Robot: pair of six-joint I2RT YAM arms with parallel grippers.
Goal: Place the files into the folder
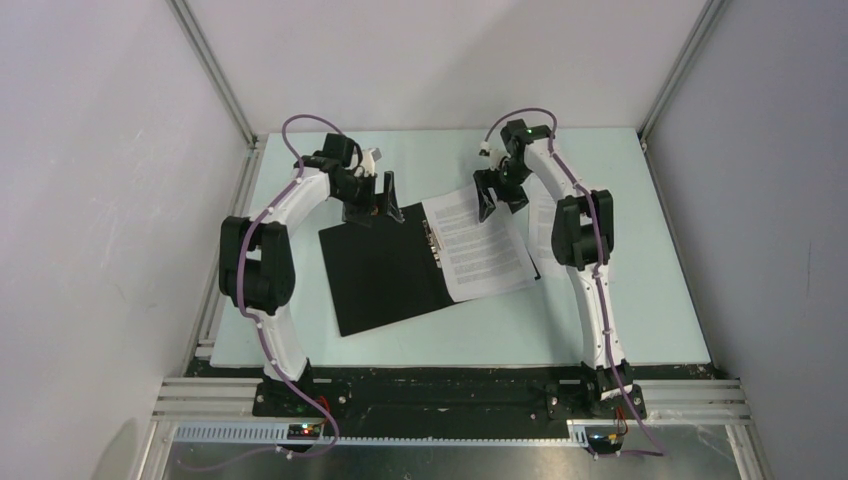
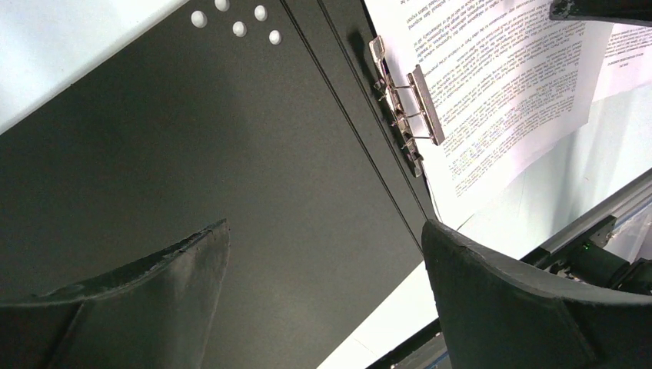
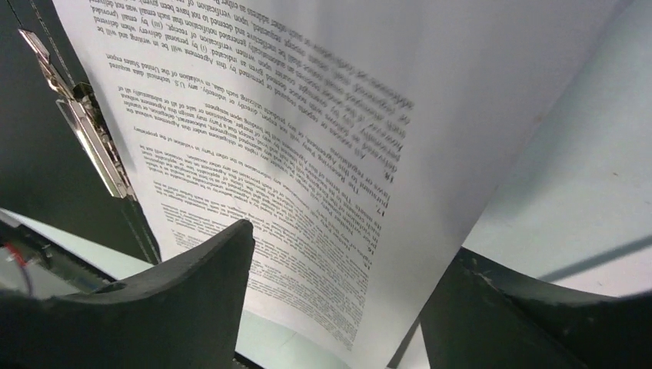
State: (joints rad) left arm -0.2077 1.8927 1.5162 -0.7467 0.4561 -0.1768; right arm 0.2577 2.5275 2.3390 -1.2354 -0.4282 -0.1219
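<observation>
Paper of this kind looks light, thin and floppy; the files (image 1: 480,250) will likely bend under their own weight and slide over one another. They are best taken by a free edge or corner, not from the flat middle. They lie printed side up on the right half of the open folder (image 1: 380,270), at the centre of the top view and a little askew, with their left edge against the metal clip (image 1: 433,240). Whether the clip's bar actually presses on them I cannot tell.

The folder looks stiff and flat, so its bare black left cover could be lifted from its outer edge to shut it over the sheets.

The right gripper (image 1: 497,197) hangs over the upper part of the files with its jaws spread apart, gripping nothing. The left gripper (image 1: 378,200) hovers at the top edge of the folder's left cover, jaws wide and empty.

By count there are one folder, one clip and two arms. At least two sheets show: the top page, and another peeking out at its right side beside the right arm. How many lie stacked cannot be told.
</observation>
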